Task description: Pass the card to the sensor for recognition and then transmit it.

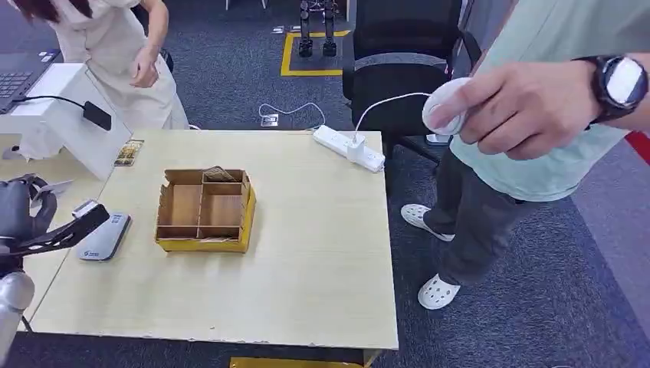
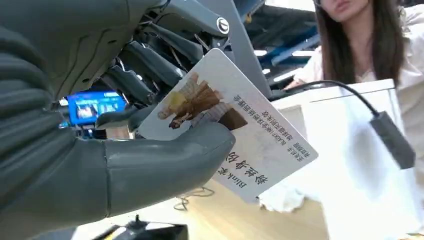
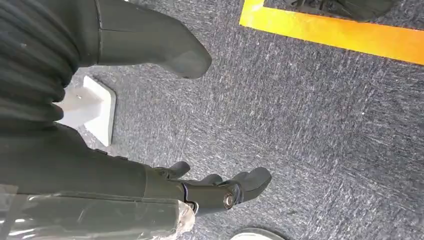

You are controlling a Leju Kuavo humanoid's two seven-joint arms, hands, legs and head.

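The card (image 2: 227, 125) could slip out and fall, because the left hand (image 2: 100, 150) only pinches it between its thumb and fingers (image 2: 145, 60). It could also miss the grey sensor (image 1: 104, 236), which lies on the desk (image 1: 306, 261) just beside that hand. The right hand (image 3: 150, 175) hangs over the floor, fingers apart, holding nothing.

Light wooden table (image 1: 306, 261) carries a compartmented cardboard box (image 1: 205, 210), a grey sensor pad (image 1: 103, 237) beside it, a white power strip (image 1: 347, 147) at the far edge.
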